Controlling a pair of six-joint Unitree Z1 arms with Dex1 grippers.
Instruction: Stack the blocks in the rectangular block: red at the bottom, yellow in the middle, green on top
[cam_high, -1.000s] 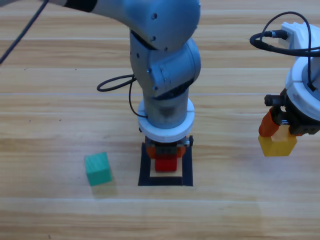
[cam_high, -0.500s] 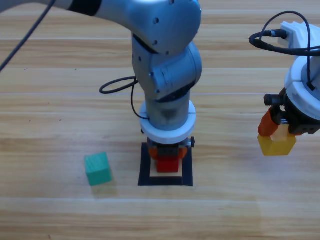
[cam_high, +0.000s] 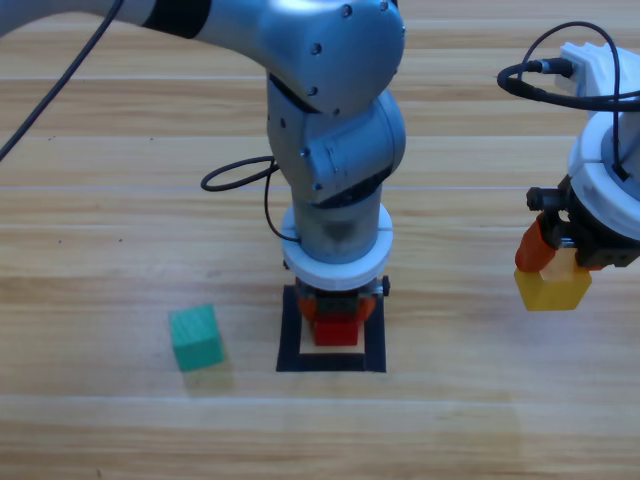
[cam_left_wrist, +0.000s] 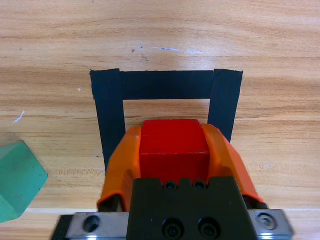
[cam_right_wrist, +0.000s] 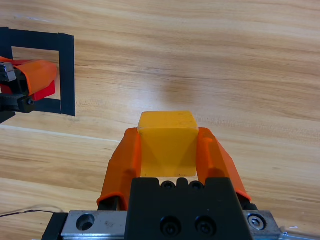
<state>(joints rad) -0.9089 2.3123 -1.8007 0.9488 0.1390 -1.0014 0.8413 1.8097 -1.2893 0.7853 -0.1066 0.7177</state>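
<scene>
The left arm (cam_high: 335, 150) has shifted slightly right and nearer, its claw (cam_high: 336, 318) still clamping the red cube (cam_high: 336, 330).

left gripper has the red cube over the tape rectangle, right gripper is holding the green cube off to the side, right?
Not quite: the right gripper is shut on the yellow cube, as the right wrist view shows. The green cube sits free on the table. The left gripper does hold the red cube over the tape rectangle.
</scene>
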